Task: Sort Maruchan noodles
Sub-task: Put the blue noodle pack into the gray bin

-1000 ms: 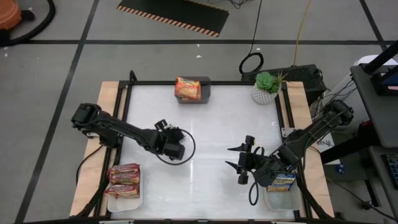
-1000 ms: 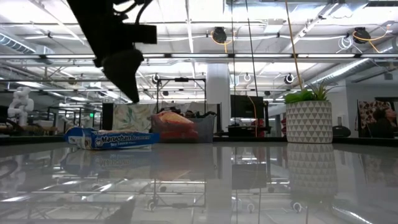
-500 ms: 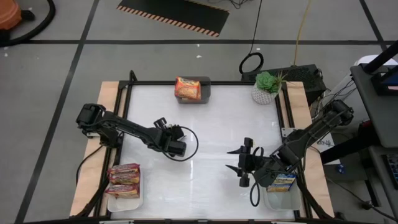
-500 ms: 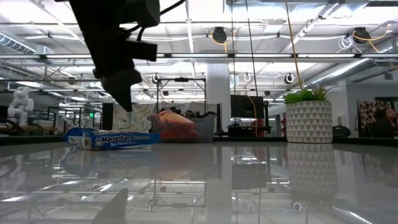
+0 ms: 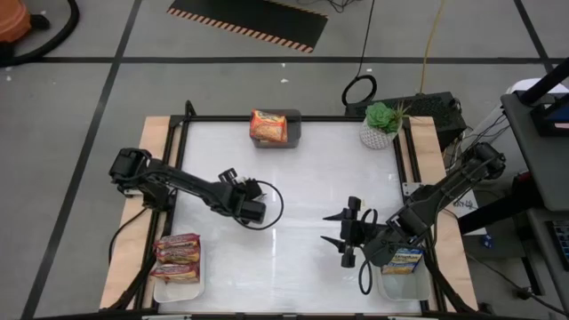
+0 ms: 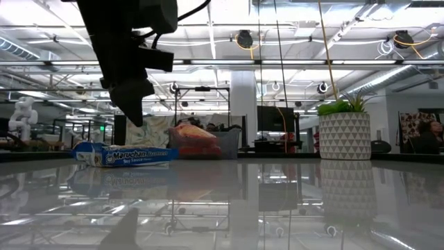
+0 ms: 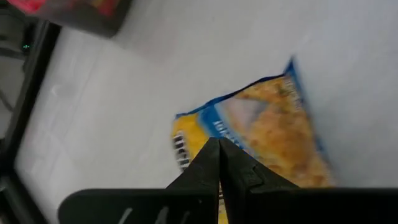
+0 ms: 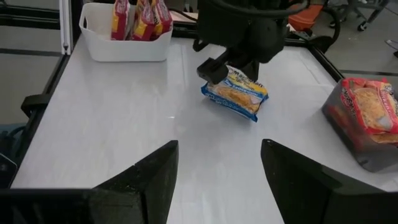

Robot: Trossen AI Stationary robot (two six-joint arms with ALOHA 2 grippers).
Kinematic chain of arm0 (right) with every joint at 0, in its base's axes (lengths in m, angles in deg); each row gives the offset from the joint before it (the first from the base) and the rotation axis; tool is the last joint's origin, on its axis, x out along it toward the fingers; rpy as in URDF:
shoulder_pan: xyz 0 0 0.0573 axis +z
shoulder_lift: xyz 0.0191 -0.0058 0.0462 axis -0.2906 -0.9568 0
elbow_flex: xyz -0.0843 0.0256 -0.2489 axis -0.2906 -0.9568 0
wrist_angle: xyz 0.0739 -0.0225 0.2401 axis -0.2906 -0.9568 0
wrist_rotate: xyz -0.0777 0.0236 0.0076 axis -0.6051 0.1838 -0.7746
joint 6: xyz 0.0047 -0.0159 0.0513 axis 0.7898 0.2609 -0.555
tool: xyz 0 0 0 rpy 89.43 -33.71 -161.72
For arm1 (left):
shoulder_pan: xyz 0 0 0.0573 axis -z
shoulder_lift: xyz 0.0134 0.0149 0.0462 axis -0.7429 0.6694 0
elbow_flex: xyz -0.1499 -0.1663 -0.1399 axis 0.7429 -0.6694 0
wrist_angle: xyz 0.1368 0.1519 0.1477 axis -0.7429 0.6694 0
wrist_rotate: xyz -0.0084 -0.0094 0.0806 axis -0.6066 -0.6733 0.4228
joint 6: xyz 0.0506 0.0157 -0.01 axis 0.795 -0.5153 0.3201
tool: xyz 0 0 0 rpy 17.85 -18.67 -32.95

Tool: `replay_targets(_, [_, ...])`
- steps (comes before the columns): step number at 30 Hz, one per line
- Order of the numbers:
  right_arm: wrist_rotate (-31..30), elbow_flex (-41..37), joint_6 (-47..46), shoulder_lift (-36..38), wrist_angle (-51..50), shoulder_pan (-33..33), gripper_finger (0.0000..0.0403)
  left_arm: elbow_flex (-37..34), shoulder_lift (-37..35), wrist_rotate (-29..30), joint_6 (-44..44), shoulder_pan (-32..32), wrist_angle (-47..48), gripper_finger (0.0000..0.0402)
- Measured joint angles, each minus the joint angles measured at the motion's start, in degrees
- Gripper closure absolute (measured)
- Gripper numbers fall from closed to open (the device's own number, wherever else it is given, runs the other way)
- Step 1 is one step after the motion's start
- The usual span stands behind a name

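- The left tool [image 5: 255,211] hangs over the middle-left of the white desk [image 5: 311,169], its fingers [image 7: 214,168] pressed together with nothing between them.
- Just under and past the left tool lies a blue-and-yellow packet [image 8: 235,92], flat on the desk; from the left wrist it shows as a blue-edged pack printed with yellow noodles [image 7: 261,137]. The tool's tip is over the near edge of the packet; it does not touch it.
- In the low view that packet [image 6: 125,154] lies on the desk with the left tool [image 6: 132,104] above it and clear of it.
- The right tool [image 5: 342,238] waits high over the front-right of the desk, fingers [image 8: 143,180] spread wide apart, holding nothing.
- A white tray [image 5: 158,286] at the front-left corner holds red packets [image 5: 178,252] side by side; from the right wrist they stand on edge in it [image 8: 140,15].
- Another white tray [image 5: 388,283] at the front-right corner holds a blue-and-yellow pack [image 5: 406,260], partly hidden by the right arm.
- A grey bin [image 5: 294,126] at the far edge holds orange packets [image 5: 268,125]; it also shows in the right wrist view [image 8: 367,124].
- A potted plant [image 5: 380,124] stands at the far-right corner.
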Motion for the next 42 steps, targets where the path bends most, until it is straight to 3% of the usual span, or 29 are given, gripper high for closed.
replay_targets(8, [0.0,0.0,0.0,0.0,-0.1,0.0,0.0179,-1.1,0.0,2.2,-3.3,-0.7,4.9,0.0400])
replay_targets(21, [0.0,0.0,0.3,0.0,-0.1,0.0,0.0179,-8.0,0.0,-3.8,0.3,-4.1,1.1,0.0400])
replay_targets(32, [0.1,0.0,1.6,0.0,-0.4,0.0,0.0179,-8.3,0.0,-9.1,15.3,-1.9,-11.4,0.0400])
replay_targets(42, [0.1,0.0,1.6,0.0,-0.4,0.0,0.0179,-8.3,0.0,-14.1,31.4,5.4,-23.5,0.0400])
